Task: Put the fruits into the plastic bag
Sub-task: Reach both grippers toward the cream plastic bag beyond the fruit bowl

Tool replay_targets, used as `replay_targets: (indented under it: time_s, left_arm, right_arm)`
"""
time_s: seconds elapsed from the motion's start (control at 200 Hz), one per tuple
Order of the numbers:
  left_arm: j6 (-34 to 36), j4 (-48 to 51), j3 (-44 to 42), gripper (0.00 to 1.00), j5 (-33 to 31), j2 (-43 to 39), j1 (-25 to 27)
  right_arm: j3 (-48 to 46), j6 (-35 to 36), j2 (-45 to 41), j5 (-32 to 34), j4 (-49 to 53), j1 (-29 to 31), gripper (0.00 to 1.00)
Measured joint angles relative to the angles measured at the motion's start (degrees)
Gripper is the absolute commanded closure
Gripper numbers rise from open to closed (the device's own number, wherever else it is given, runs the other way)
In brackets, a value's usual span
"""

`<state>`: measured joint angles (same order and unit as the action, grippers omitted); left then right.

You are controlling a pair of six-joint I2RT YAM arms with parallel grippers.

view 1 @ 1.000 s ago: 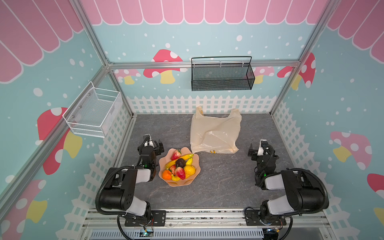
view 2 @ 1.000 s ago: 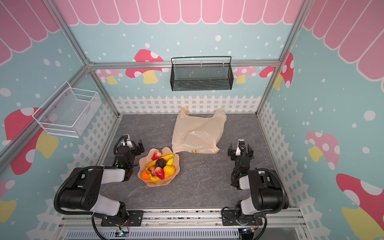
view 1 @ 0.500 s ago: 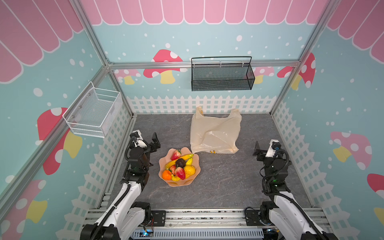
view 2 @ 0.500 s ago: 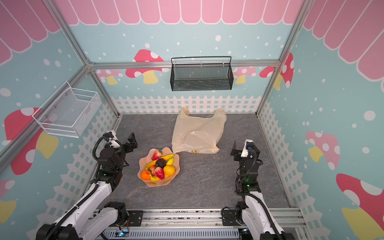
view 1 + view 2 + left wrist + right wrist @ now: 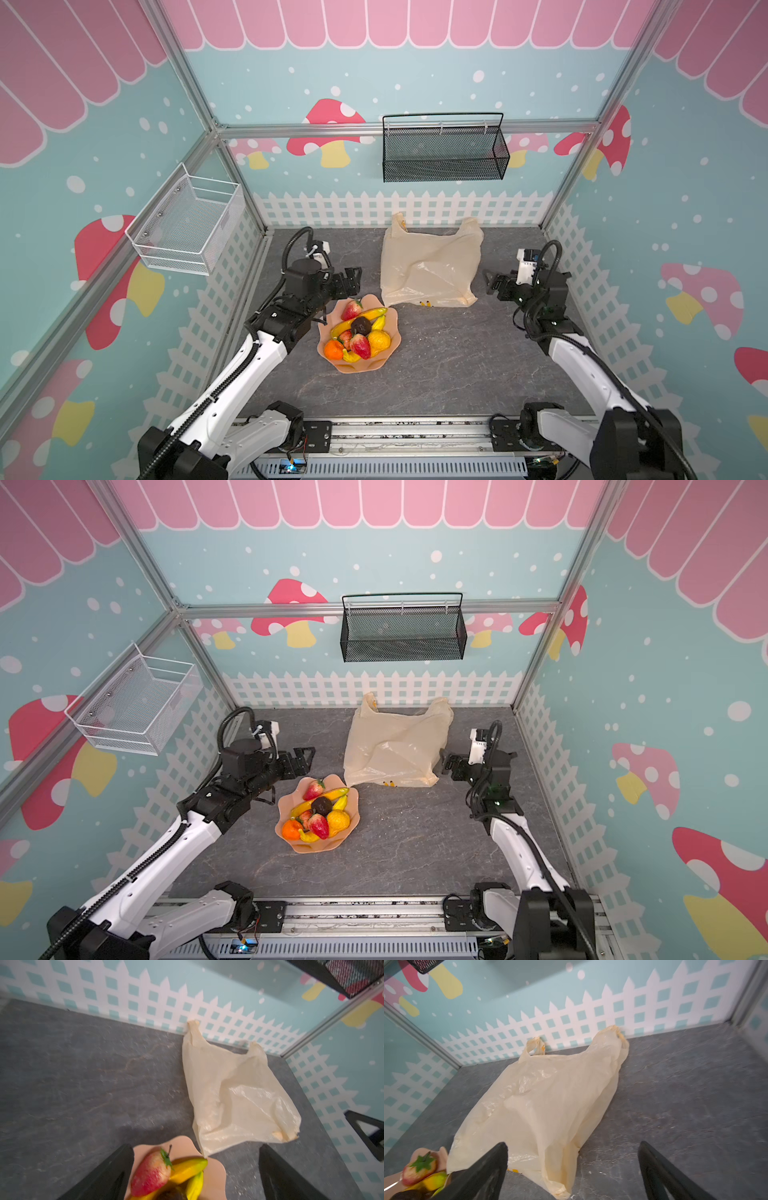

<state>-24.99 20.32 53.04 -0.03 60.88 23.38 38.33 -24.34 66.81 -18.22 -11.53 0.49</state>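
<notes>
Partly hidden: of the fruits (image 5: 359,334), the left wrist view shows only a strawberry (image 5: 150,1174), two bananas (image 5: 189,1167) and a sliver of the dark brown fruit (image 5: 171,1196); the picture's edge cuts off the rest.
Hard to read: the plastic bag (image 5: 430,266) shows a few small yellow marks at its near edge; the lettering cannot be made out, nor whether its mouth gapes.
Cut off: both wrist views catch only the black fingers (image 5: 483,1174), not the gripper bodies.
Left arm: stretched forward high from the front rail, wrist turned toward the middle; the left gripper (image 5: 354,281) hangs over the table (image 5: 436,365) just behind the plate (image 5: 357,368), jaws spread wide, nothing between them.
Right arm: rising from the front rail, wrist turned leftward; the right gripper (image 5: 490,282) has its jaws spread wide and empty.
Fruits' place: heaped on the peach plate left of centre, just in front of the left gripper, well apart from the right gripper.
Plastic bag's place: flat on the table, handles toward the white fence (image 5: 374,208), between the two grippers; its right edge is just beside the right gripper, its near left corner just beside the plate.
</notes>
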Motion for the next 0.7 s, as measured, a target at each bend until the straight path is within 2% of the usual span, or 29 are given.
replay_targets:
  time_s: [0.135,0.42,0.695]
  left_arm:
    - [-3.69,3.85,0.63,0.05,1.14,1.64,4.76]
    - [-10.32,5.05,3.78,0.05,7.02,5.64,8.09]
    - [-14.67,5.66,3.96,0.06,9.53,9.73,9.44]
  right_arm:
    - [4.74,-1.27,8.46,-3.91,2.64,0.0,0.01]
    - [14.34,-5.07,23.26,-7.21,4.9,0.0,0.09]
    - [18.18,-7.76,31.52,-6.97,5.18,0.0,0.3]
